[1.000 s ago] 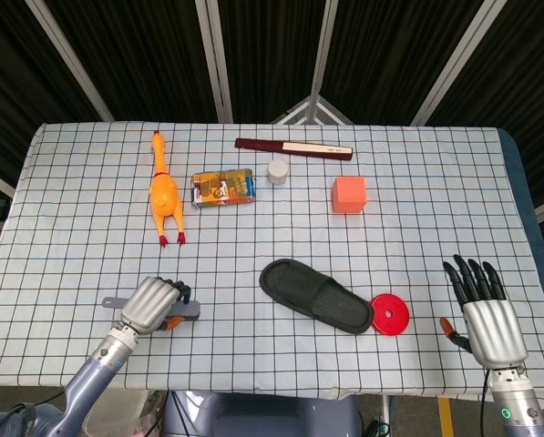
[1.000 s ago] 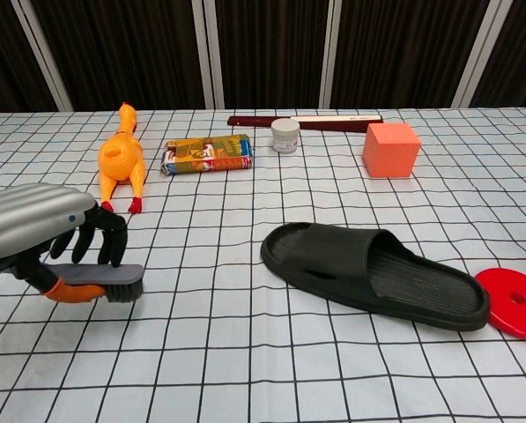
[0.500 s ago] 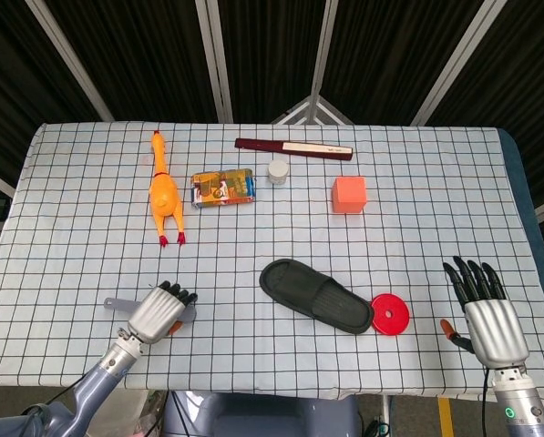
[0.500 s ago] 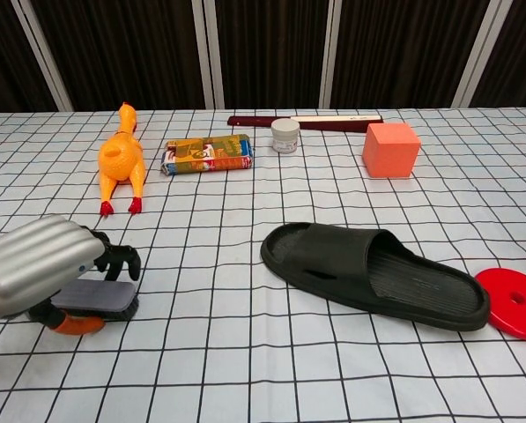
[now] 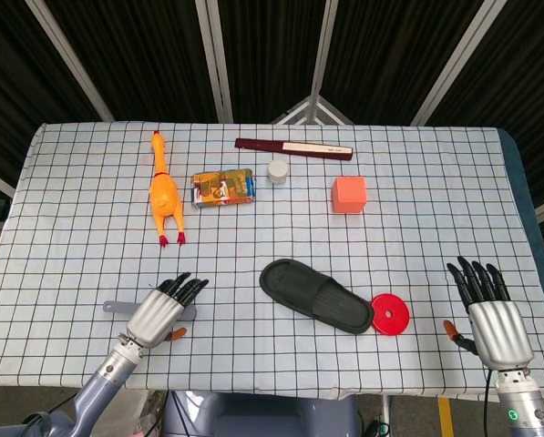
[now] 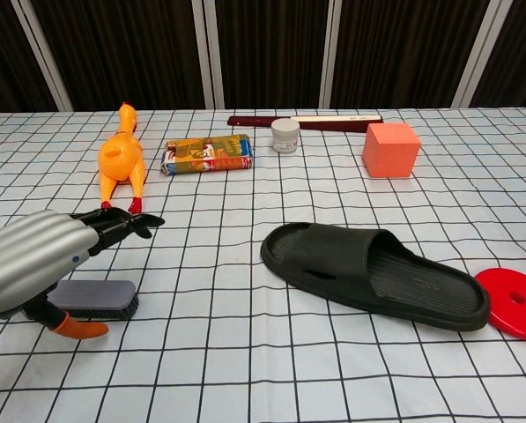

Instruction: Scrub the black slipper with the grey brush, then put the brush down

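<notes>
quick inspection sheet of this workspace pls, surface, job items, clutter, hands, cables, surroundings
surface: table under a white black-grid cloth
job's things: grey brush lies flat under the left hand; black slipper upright near centre
clutter: rubber chicken, printed box, small jar, dark red bar, orange cube, red disc touching the slipper
hands: left hand open over the brush; right hand open, empty
cables: dark ones at the bottom edge of the head view
surroundings: dark curtains, pale struts
</notes>
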Tool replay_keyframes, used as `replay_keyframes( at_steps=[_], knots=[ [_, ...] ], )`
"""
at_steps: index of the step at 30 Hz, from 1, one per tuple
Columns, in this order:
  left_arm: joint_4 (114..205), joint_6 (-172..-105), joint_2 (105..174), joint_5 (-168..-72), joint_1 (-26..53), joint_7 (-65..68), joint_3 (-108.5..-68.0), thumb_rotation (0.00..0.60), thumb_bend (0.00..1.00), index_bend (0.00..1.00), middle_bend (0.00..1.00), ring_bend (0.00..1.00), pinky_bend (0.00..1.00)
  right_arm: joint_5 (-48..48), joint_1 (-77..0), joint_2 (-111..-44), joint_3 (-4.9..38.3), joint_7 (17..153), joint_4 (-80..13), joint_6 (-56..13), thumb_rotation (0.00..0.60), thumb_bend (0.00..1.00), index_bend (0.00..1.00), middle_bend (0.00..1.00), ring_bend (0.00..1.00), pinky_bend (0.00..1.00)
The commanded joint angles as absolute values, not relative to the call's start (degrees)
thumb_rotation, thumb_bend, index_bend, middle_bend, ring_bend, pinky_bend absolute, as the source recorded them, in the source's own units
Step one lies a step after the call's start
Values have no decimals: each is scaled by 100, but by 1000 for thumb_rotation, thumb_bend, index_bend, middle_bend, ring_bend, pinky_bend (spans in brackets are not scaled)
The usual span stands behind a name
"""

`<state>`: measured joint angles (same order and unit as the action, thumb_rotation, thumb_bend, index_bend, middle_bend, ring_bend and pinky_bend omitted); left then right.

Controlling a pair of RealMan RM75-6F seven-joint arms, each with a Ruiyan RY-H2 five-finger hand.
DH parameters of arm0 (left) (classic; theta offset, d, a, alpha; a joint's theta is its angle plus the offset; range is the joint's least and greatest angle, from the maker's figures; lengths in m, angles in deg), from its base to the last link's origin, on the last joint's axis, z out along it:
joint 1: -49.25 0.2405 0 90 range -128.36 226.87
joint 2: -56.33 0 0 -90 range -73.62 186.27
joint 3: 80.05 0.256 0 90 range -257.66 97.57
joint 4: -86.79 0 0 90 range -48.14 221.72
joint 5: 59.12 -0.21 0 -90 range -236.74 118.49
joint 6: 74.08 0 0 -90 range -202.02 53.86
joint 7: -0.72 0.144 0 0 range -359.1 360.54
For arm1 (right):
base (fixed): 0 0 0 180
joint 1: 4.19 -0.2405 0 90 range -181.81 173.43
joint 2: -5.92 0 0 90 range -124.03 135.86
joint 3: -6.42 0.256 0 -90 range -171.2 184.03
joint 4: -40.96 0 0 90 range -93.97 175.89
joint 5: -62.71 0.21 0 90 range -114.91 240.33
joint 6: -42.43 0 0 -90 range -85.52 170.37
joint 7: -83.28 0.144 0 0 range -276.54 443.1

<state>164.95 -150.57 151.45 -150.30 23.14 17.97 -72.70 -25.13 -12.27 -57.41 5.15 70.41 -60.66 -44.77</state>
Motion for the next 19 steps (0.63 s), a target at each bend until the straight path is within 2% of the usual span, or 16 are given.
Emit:
replay_keyframes(
  at_steps=[1,4,6,8,10,14,19],
  knots=[
    [17745,-15260,14222,-15175,2379,1022,-7189,574,0,46,130,92,230,-2520,-1198,-5716,529,7046,-6088,-4493,600,320,0,0,0,36],
    [18366,-15569,13569,-15349,2521,627,-7030,577,0,29,102,47,149,-2502,-1163,-5688,546,7038,-6130,-4514,600,321,0,0,0,36],
    [18728,-15844,12918,-15369,2785,415,-6726,588,0,23,93,23,107,-2478,-1111,-5646,546,7014,-6190,-4546,600,321,0,0,0,31],
    [18768,-16246,12606,-15333,3087,380,-6612,597,0,16,78,7,79,-2421,-1058,-5636,526,6978,-6209,-4546,600,321,0,0,0,19],
    [18513,-16934,12607,-15348,3534,280,-6640,600,0,6,46,0,41,-2313,-964,-5632,461,6938,-6221,-4519,600,320,0,0,0,8],
    [17993,-17724,12715,-15781,3862,419,-6820,600,0,0,3,0,1,-2191,-824,-5621,403,6860,-6278,-4544,600,320,0,0,0,0],
    [17582,-17921,12893,-15689,3980,320,-7116,600,0,0,0,0,0,-2239,-757,-5675,390,6688,-6333,-4591,600,320,0,0,0,0]
  ],
)
